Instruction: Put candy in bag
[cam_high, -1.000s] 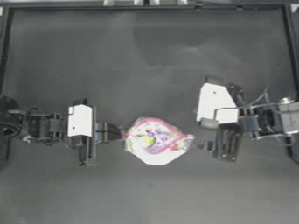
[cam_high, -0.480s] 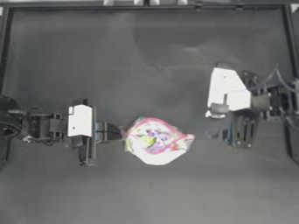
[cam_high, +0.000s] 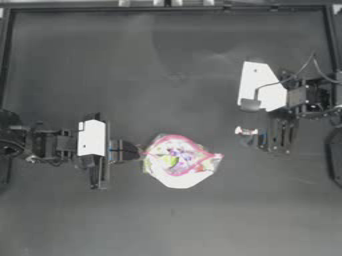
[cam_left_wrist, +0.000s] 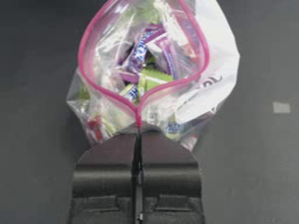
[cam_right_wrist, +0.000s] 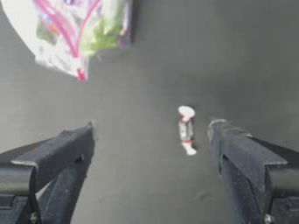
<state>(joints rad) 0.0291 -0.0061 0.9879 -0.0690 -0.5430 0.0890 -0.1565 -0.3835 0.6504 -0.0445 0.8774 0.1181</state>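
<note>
The bag (cam_high: 179, 160) lies mid-table, a clear pouch with a pink strip and colourful sweets inside. My left gripper (cam_high: 123, 151) is at its left edge. In the left wrist view this gripper (cam_left_wrist: 138, 135) is shut on the pink strip where the bag (cam_left_wrist: 152, 65) gapes open. The candy (cam_high: 246, 131) lies on the table right of the bag, whitish with a reddish spot. My right gripper (cam_high: 277, 145) hovers just right of it. In the right wrist view the candy (cam_right_wrist: 186, 130) is between the open right gripper (cam_right_wrist: 152, 127), nearer one jaw; the bag (cam_right_wrist: 70, 30) is farther off.
The dark table is bounded by a raised frame (cam_high: 167, 7) along its far edge. The right arm's white link (cam_high: 259, 87) hangs over the table's right part.
My right gripper has drawn away from the bag's right side, toward the right and the far edge. The candy now shows on the table beside it. The left gripper and the bag stayed put.
</note>
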